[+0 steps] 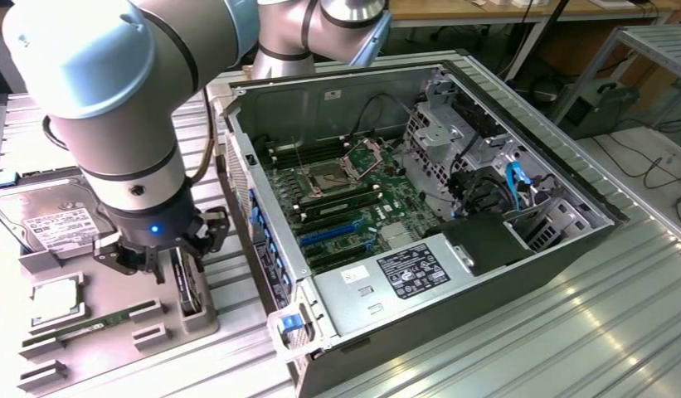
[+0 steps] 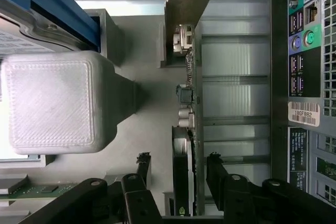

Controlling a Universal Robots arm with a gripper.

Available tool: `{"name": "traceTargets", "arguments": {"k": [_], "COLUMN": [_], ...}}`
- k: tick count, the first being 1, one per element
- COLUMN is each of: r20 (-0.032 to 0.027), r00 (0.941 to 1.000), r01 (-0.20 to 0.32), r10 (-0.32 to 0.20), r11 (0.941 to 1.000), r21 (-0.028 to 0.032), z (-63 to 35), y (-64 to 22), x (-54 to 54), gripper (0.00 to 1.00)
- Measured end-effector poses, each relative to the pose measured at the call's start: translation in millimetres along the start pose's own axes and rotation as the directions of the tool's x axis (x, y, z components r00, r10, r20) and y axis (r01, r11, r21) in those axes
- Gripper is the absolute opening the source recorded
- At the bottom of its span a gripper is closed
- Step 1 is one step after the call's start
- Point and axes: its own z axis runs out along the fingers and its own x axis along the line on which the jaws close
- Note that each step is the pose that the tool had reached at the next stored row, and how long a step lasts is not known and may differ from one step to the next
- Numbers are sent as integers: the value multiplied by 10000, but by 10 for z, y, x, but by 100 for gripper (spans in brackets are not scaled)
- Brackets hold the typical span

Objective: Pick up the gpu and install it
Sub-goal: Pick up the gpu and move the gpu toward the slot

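Straddling the gpu (image 2: 185, 103), the gripper (image 2: 177, 159) sits low over the gray tray (image 1: 97, 286) with jaws spread wide, one finger (image 2: 143, 163) on each flat side of the card. Gaps show on both sides, so probably no contact, though the lower part is shadowed. The card stands on its long edge in a tray slot directly under the tool. Likely upright so the jaws can pinch its two faces and carry it edge-down to a board slot. In the exterior view the gripper (image 1: 163, 259) is just above the gpu (image 1: 188, 288), which is seated in the tray, not lifted.

Room to move: the tray's raised block (image 2: 52, 103) stands near on one finger's side. The computer case (image 1: 318, 99) is further off on the other side, with bare ribbed table (image 2: 236, 77) between. Straight up looks free. The hard drive (image 1: 52, 217) and memory stick (image 1: 80, 327) lie past the block side, clear of the fingers. The case lies open side up, board exposed.
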Motion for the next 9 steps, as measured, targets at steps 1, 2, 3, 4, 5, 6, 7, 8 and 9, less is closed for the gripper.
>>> {"name": "traceTargets", "arguments": {"k": [1,2,3,4,5,6,7,8,9], "r20": [-1,0,1,2,3,2,1,0,1], "r00": [10000,10000,10000,10000,10000,10000,10000,10000,10000], "r01": [0,-1,-2,-4,-6,-7,-7,-7,-7], "r10": [0,1,2,4,6,7,7,7,7], "r11": [10000,10000,10000,10000,10000,10000,10000,10000,10000], "r21": [0,-1,-1,-2,-2,-1,0,1,0], "z": [2,5,8,11,13,13,13,12,13], "y": [0,-1,-1,-1,0,-1,-1,-1,-1], "x": [-3,-7,-11,-16,-18,-18,-18,-19,-19], "gripper": [51,51,51,51,51,51,51,51,50]}}
